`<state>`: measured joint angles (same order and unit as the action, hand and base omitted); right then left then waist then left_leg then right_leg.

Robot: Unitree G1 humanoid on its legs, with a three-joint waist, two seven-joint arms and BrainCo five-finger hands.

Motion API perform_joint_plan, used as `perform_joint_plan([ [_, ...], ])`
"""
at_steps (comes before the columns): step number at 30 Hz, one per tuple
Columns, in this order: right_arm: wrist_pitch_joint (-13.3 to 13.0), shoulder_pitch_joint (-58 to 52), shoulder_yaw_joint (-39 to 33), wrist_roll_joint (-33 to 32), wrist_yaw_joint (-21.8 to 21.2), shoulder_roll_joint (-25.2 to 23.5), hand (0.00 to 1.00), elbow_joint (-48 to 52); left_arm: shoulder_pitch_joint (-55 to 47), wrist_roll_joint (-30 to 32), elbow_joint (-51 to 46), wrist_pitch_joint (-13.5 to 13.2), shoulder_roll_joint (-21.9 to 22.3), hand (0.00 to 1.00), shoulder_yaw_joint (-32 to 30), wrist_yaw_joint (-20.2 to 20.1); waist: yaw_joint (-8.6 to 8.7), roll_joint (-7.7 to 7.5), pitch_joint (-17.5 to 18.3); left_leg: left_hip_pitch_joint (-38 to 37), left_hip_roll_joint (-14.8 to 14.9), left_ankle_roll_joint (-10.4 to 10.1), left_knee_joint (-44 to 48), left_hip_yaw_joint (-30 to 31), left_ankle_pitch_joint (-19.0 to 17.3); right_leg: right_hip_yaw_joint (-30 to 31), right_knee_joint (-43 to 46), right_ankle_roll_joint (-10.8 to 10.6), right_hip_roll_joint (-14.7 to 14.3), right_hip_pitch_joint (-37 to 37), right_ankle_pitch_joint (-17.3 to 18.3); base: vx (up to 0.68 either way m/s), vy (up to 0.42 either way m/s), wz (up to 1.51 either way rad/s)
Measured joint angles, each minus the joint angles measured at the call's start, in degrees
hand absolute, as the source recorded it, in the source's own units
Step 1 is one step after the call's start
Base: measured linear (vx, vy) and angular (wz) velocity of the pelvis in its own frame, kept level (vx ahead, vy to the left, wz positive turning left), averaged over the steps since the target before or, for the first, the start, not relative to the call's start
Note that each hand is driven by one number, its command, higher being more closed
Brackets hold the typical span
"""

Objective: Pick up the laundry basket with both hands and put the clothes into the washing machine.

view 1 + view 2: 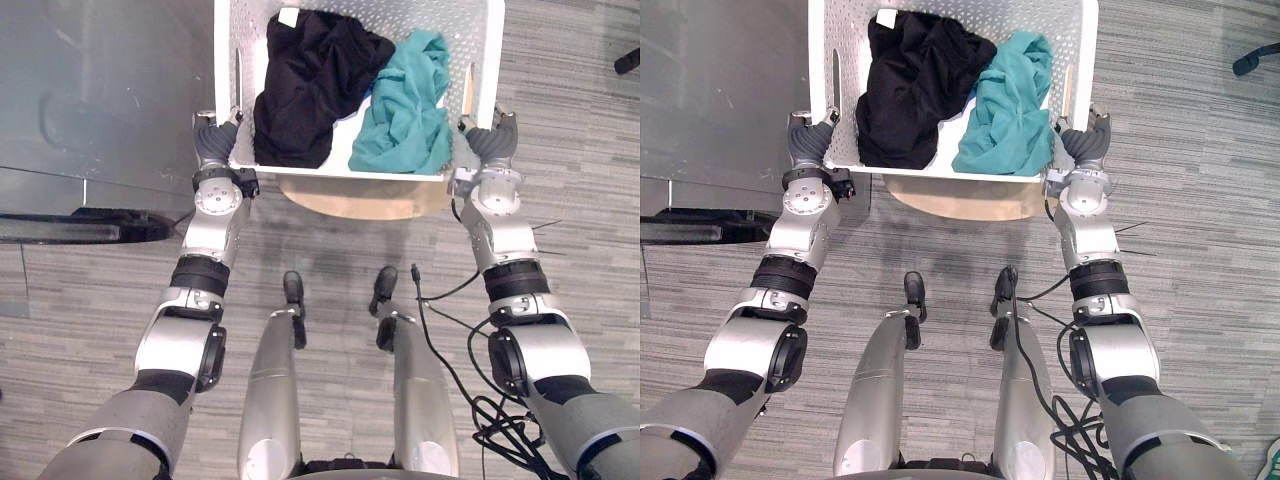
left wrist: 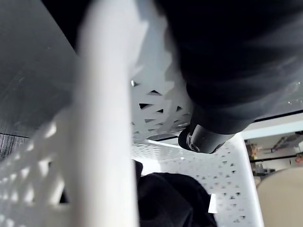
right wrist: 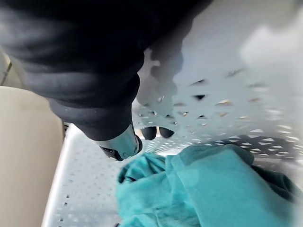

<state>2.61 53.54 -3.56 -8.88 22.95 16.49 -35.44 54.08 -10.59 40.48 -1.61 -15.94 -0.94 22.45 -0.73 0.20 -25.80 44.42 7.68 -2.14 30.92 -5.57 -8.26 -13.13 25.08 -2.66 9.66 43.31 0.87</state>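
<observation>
My left hand (image 1: pixel 214 140) and right hand (image 1: pixel 494 142) are opening at the near corners of the white laundry basket (image 1: pixel 462 30), each thumb hooked over a side wall. Black clothes (image 1: pixel 310 85) and teal clothes (image 1: pixel 408 112) lie inside. A beige stool (image 1: pixel 350 200) shows just under its near edge.

Laundry basket (image 1: pixel 226 70): far wall cut off by the upper edge; rim blurred beside my left hand (image 2: pixel 222 71); tan surface (image 1: pixel 350 202) beneath it mostly hidden.
</observation>
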Motion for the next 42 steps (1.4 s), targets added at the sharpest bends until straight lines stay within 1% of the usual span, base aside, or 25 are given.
perform_joint_plan([
  [4, -0.14, 1.50, -0.02, -0.04, 1.07, -1.12, 0.00, 0.04, 0.52, -0.02, 0.01, 0.03, 0.82, 0.00, -1.38, 0.75, 0.09, 0.00, 0.00, -0.14, 0.14, -0.02, 0.08, -0.09, -0.01, -0.69, 1.04, 0.03, 0.27, -0.03, 0.02, 0.06, 0.003, 0.06],
  [5, -0.53, 1.67, -0.09, -0.03, 1.59, -1.48, 0.00, 0.30, 0.52, -0.01, 0.01, 0.05, 1.52, 0.00, -1.39, 1.36, 0.16, 0.00, 0.00, -0.37, 0.14, -0.02, 0.09, -0.13, -0.01, -0.77, 1.39, 0.03, 0.36, -0.14, 0.02, 0.04, 0.000, 0.04],
  [6, -1.15, 1.85, -0.05, -0.03, 1.88, -2.01, 0.00, 0.70, 0.44, 0.00, 0.00, 0.07, 1.92, 0.00, -1.38, 1.52, -0.12, 0.00, 0.00, -0.67, 0.14, -0.03, 0.09, -0.31, -0.02, -0.70, 1.81, 0.05, 0.47, -0.19, 0.03, 0.03, -0.003, 0.02],
  [8, -1.29, 2.02, -0.56, 0.00, 2.67, -3.91, 0.00, 0.97, -0.16, 0.07, -0.22, 0.11, 2.63, 0.00, -1.45, 1.76, -0.05, 0.00, 0.00, -1.11, 0.15, -0.04, 0.10, -0.35, -0.02, -0.68, 1.85, 0.07, 0.47, -0.60, 0.05, 0.00, 0.000, 0.00],
  [10, -1.43, 0.41, -0.97, 0.00, 3.34, -4.90, 0.00, 4.51, -2.31, 0.16, -2.32, 0.15, 2.92, 0.00, -1.44, 2.32, -0.05, 0.00, 0.00, -1.63, 0.15, -0.06, 0.16, -0.52, -0.04, -0.59, 1.84, 0.20, 0.50, -1.09, 0.18, 0.00, 0.000, 0.00],
  [12, -1.57, -4.91, -1.10, 0.06, 4.43, -4.95, 0.00, 11.94, -6.92, 0.73, -8.11, 0.15, 3.07, 0.00, -1.47, 2.97, -0.22, 0.00, 0.00, -2.56, 0.13, -0.08, 0.21, -0.79, -0.07, -0.57, 1.95, 0.61, 0.62, -2.13, 0.96, 0.00, -0.016, 0.02],
  [13, -1.66, -6.49, -1.16, 0.17, 4.64, -4.95, 0.00, 14.05, -8.09, 1.39, -9.77, 0.12, 3.20, 0.00, -1.50, 3.18, -0.27, 0.00, 0.00, -2.80, 0.12, -0.13, 0.31, -0.79, -0.13, -0.58, 2.24, 0.64, 0.69, -2.30, 1.26, 0.00, -0.043, 0.09],
  [14, -2.18, -9.49, -1.61, 0.52, 4.68, -4.94, 0.00, 17.92, -10.10, 2.25, -12.58, 0.12, 3.28, 0.00, -1.96, 3.56, -0.28, 0.00, 0.00, -3.06, 0.12, -0.55, 0.82, -0.79, -0.45, -0.60, 3.26, 0.58, 0.91, -2.50, 2.18, 0.00, -0.051, 0.12],
  [15, -2.54, -12.31, -2.93, 0.55, 4.79, -4.95, 0.00, 21.43, -11.91, 3.09, -15.01, 0.11, 3.29, 0.00, -2.28, 4.15, -0.39, 0.00, 0.00, -3.30, 0.21, -0.39, 1.61, -0.75, -0.78, -0.70, 4.28, 0.77, 1.08, -2.77, 3.29, -0.02, -0.068, 0.12],
  [16, -2.69, -13.67, -3.59, 0.55, 4.85, -4.93, 0.00, 22.82, -13.02, 3.70, -16.33, 0.10, 3.32, 0.00, -2.80, 4.24, -0.34, 0.00, 0.00, -3.56, 0.29, -0.30, 1.82, -0.70, -1.06, -0.75, 4.85, 0.80, 1.10, -2.96, 3.70, -0.02, -0.060, 0.14],
  [20, -4.47, -22.03, -8.47, 1.23, 5.66, -4.77, 0.00, 31.03, -20.65, 6.34, -23.83, 0.06, 4.13, 0.00, -7.42, 5.39, -0.18, 0.01, 0.01, -4.53, 0.58, -0.83, 2.84, -0.48, -1.94, -0.98, 6.65, 2.08, 1.36, -3.88, 5.49, -0.04, -0.065, 0.05],
  [21, -4.73, -25.52, -9.88, 2.57, 5.63, -4.74, 0.00, 33.81, -23.88, 6.82, -26.21, 0.07, 4.70, 0.00, -8.50, 5.41, -0.29, 0.01, 0.02, -4.93, 0.70, -0.81, 3.03, -0.49, -1.99, -1.01, 6.94, 2.03, 1.34, -4.29, 5.66, -0.02, -0.042, 0.01],
  [23, -4.95, -29.87, -10.25, 2.91, 5.40, -4.76, 0.00, 36.41, -28.80, 6.86, -29.98, 0.02, 5.82, 0.00, -8.69, 5.30, -0.37, 0.02, 0.02, -5.99, 0.84, -0.81, 2.96, -0.48, -2.00, -1.22, 6.86, 2.01, 1.27, -5.52, 5.77, 0.01, -0.033, 0.03],
  [26, -4.98, -37.47, -9.98, 5.07, 3.60, -5.10, 0.00, 39.22, -36.26, 6.84, -34.57, -0.49, 9.84, 0.00, -8.13, 4.46, -1.04, 0.06, 0.06, -9.53, 0.69, -0.96, 1.87, -0.59, -2.19, -1.59, 6.66, 1.74, 1.44, -8.90, 6.38, 0.04, -0.033, 0.10],
  [27, -5.02, -41.51, -9.97, 5.86, 2.03, -5.81, 0.00, 40.74, -39.68, 6.67, -35.68, -1.48, 11.71, 0.00, -7.58, 2.82, -1.68, 0.12, 0.10, -11.78, 0.39, -1.04, 0.71, -0.70, -2.23, -1.99, 6.38, 1.85, 1.68, -10.92, 6.96, 0.06, -0.038, 0.16],
  [29, -5.10, -46.89, -9.60, 7.40, -0.18, -7.76, 0.00, 41.73, -45.18, 6.10, -36.60, -2.17, 13.42, 0.00, -6.01, 0.51, -1.75, 0.32, 0.61, -14.96, 0.15, -1.06, -0.85, -0.64, -2.22, -2.88, 6.05, 1.53, 2.13, -14.07, 7.86, 0.08, -0.055, 0.26],
  [30, -5.08, -50.41, -9.27, 7.45, -1.52, -8.98, 0.00, 41.53, -48.99, 5.45, -36.58, -2.29, 14.24, 0.00, -4.70, -1.09, -1.86, 0.48, 2.59, -15.96, 0.00, -1.07, -1.78, -0.59, -2.21, -3.46, 5.74, 1.32, 2.36, -15.08, 8.30, 0.10, -0.064, 0.26],
  [31, -5.07, -52.32, -9.11, 7.50, -2.17, -9.60, 0.00, 41.20, -50.90, 5.00, -36.54, -2.40, 14.50, 0.00, -4.12, -1.71, -1.89, 0.50, 3.56, -16.59, -0.14, -1.13, -2.46, -0.61, -2.15, -3.60, 5.56, 1.18, 2.45, -15.60, 8.45, 0.13, -0.063, 0.21],
  [32, -5.08, -55.26, -8.91, 7.95, -3.45, -10.57, 0.00, 40.48, -54.44, 4.21, -35.97, -2.66, 15.06, 0.00, -3.44, -3.32, -1.90, 0.75, 5.31, -17.97, -0.41, -1.11, -3.35, -0.42, -2.09, -3.98, 5.25, 0.89, 2.63, -16.98, 8.96, 0.20, -0.061, 0.19],
  [33, -5.20, -57.59, -8.91, 8.37, -4.90, -11.27, 0.00, 38.42, -56.87, 3.38, -33.97, -2.77, 15.54, 0.00, -3.31, -5.10, -1.90, 1.05, 6.45, -20.50, -0.71, -1.01, -4.78, -0.22, -1.91, -4.40, 4.57, 0.61, 2.75, -19.33, 9.28, 0.20, -0.054, 0.18],
  [34, -5.25, -58.56, -8.92, 8.55, -5.59, -11.58, 0.00, 36.80, -58.12, 3.33, -32.47, -2.77, 15.65, 0.00, -3.25, -5.83, -1.95, 1.13, 7.26, -21.61, -0.79, -1.03, -5.45, -0.21, -1.88, -4.64, 4.15, 0.48, 2.79, -20.40, 9.43, 0.17, -0.038, 0.15],
  [36, -5.22, -61.34, -9.00, 9.09, -8.20, -11.78, 0.00, 29.13, -61.00, 3.22, -25.27, -2.70, 15.55, 0.00, -3.06, -8.82, -2.16, 1.42, 10.01, -26.02, -1.47, -1.38, -8.24, 0.18, -1.55, -5.33, 2.94, -0.34, 3.05, -24.41, 10.07, 0.14, -0.022, 0.14],
  [37, -5.21, -61.79, -8.99, 9.10, -8.62, -11.70, 0.00, 27.48, -61.37, 3.23, -23.45, -2.64, 15.54, 0.00, -3.05, -9.29, -2.22, 1.57, 10.77, -26.63, -1.64, -1.49, -8.86, 0.36, -1.44, -5.58, 2.65, -0.43, 3.14, -25.06, 10.16, 0.14, -0.016, 0.18],
  [39, -4.88, -62.79, -9.26, 9.31, -10.55, -11.68, 0.00, 18.64, -62.17, 3.48, -13.48, -2.28, 15.20, 0.00, -3.22, -11.78, -2.03, 2.17, 13.15, -30.15, -2.05, -1.89, -11.84, 0.96, -0.85, -6.75, 0.54, -0.78, 3.15, -28.70, 10.37, 0.15, -0.003, 0.19],
  [42, -4.74, -62.72, -9.33, 9.19, -11.84, -11.70, 0.00, 11.29, -62.12, 4.08, -5.35, -1.70, 14.70, 0.00, -4.34, -12.57, -1.90, 2.29, 14.50, -32.96, -2.62, -2.02, -14.30, 2.50, -0.09, -8.13, -0.96, -1.24, 3.27, -31.83, 10.65, 0.10, -0.008, 0.29],
])
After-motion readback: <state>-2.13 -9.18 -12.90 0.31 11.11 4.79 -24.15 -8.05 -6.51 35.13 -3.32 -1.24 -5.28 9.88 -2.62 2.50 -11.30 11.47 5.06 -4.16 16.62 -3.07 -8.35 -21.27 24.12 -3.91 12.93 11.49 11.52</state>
